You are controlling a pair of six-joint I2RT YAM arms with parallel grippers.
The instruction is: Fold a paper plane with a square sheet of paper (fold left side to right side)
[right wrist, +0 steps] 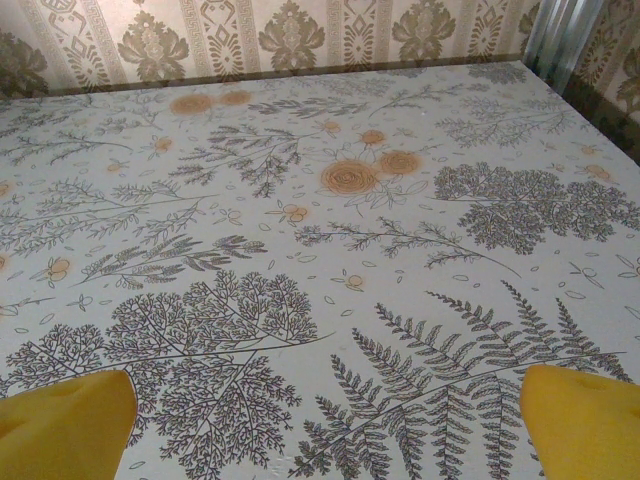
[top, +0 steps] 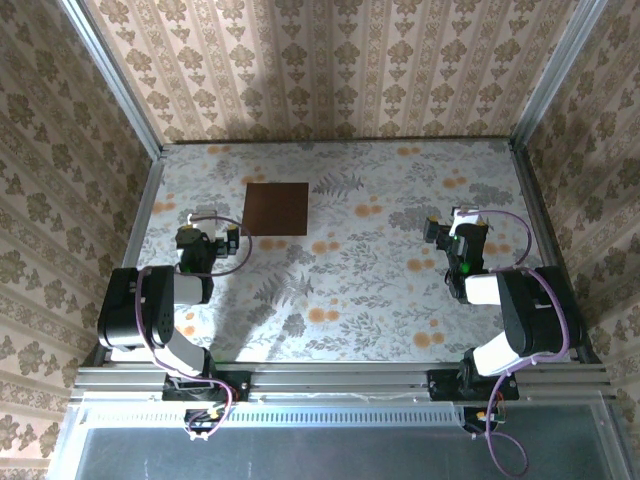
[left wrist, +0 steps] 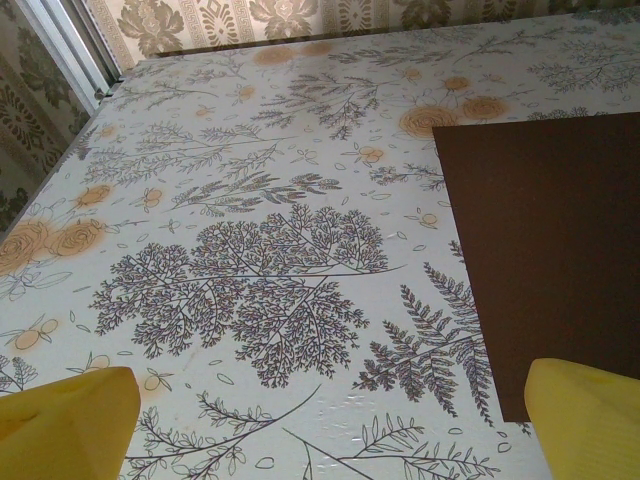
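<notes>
The square sheet of paper (top: 276, 209) lies flat and unfolded on the fern-printed table, left of centre towards the back. It is dark reddish-brown. My left gripper (top: 212, 232) hovers just left of and nearer than the sheet's near-left corner, open and empty. In the left wrist view the sheet (left wrist: 545, 260) covers the right side, and its near edge ends just ahead of the right yellow fingertip (left wrist: 585, 420); the left gripper (left wrist: 330, 425) has bare table between its fingers. My right gripper (top: 455, 228) stands open at the right of the table, far from the sheet. The right wrist view has it (right wrist: 325, 425) over printed table, nothing held.
The table (top: 360, 290) carries grey ferns and orange blotches as print only. Wallpapered walls close the back and both sides, with metal corner posts (top: 115, 80). A metal rail (top: 340, 378) along the near edge holds both arm bases.
</notes>
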